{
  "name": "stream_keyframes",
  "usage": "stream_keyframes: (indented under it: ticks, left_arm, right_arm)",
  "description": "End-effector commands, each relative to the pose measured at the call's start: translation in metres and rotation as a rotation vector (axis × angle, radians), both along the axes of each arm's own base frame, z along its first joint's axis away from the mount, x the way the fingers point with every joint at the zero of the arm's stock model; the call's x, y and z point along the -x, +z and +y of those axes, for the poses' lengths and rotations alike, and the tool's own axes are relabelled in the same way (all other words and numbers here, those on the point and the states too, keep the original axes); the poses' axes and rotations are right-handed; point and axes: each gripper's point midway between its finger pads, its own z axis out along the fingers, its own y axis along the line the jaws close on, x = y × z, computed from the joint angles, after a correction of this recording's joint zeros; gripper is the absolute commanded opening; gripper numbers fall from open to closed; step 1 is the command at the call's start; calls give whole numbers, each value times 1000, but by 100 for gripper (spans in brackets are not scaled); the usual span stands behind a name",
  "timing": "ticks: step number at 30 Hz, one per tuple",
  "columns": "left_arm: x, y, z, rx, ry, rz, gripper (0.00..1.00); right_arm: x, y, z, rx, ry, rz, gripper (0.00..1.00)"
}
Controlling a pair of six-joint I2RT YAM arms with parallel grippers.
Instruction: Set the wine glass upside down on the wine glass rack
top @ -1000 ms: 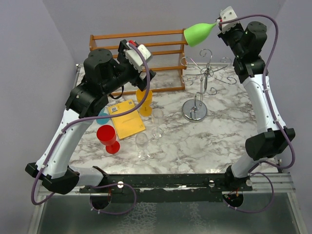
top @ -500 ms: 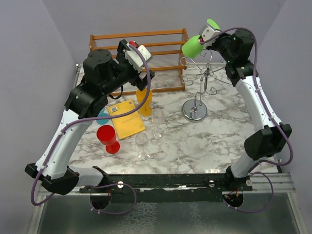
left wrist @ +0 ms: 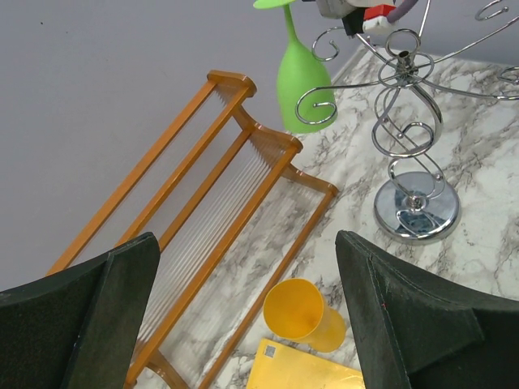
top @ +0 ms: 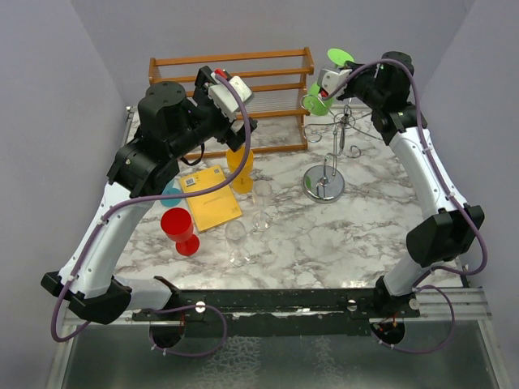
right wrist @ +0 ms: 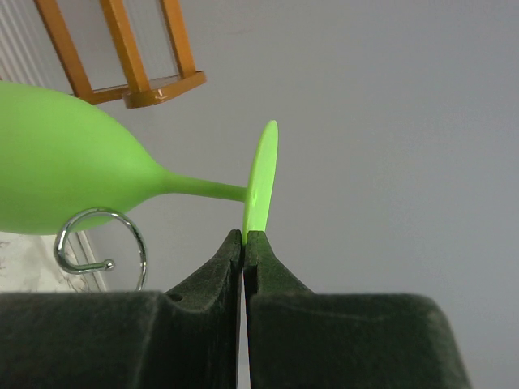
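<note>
Right arm (top: 422, 162) has swung in from 2 o'clock toward 12 within the last second; wine glass (top: 317, 99), earlier held out sideways with its bowl pointing to 9 o'clock and clear of everything, is now turned foot-up and bowl-down and brought against the wine glass rack (top: 325, 183); nothing else has shifted, left arm (top: 154, 146) where it was. Right claw (right wrist: 244, 245) pressed together on the rim of the green foot disc, a thin edge pinch; stem and bowl hang free of the fingers. Rack stands at about 1 o'clock on the tabletop (top: 365, 235), disc base flat, curled arms fanning from the pole head. From the left wrist view the bowl hangs at 9 o'clock of the pole head, one curled wire crossing in front of its lower part; right wrist view shows a wire curl just under the bowl; whether the stem sits inside a wire slot or beside it, cannot tell; foot appears above the wires, so not seated yet by my reading. Left claw (left wrist: 243, 300) spread wide, holding nothing, hovering above the yellow cup (left wrist: 296, 312), wooden rack (left wrist: 274, 139) at its 11 o'clock. Meaning for the task: inversion done, approach mostly done; what remains is threading the stem between wires and lowering until the foot bears on them. Risk: an edge pinch resists twist poorly; a knock on a curl could swing the bowl or rock the stand.
</note>
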Motion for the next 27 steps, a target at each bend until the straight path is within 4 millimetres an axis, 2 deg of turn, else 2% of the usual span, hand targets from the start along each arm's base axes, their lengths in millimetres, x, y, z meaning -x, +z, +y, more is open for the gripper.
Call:
stream_keyframes:
  ticks: [1, 8, 14, 22, 27]
  left_arm:
    - [7, 8, 7, 8, 1, -16, 93]
    - [7, 7, 6, 5, -1, -18, 93]
    - [7, 6, 6, 1, -4, -18, 93]
    - [9, 8, 8, -6, -4, -27, 93]
    - [9, 5, 7, -11, -6, -23, 93]
  right_arm:
    - [15, 1, 9, 94, 75, -10, 1]
    - [27, -8, 18, 139, 150, 33, 1]
    - [39, -7, 25, 145, 203, 55, 1]
    - [45, -12, 23, 185, 211, 69, 1]
    - [49, -6, 19, 188, 193, 61, 1]
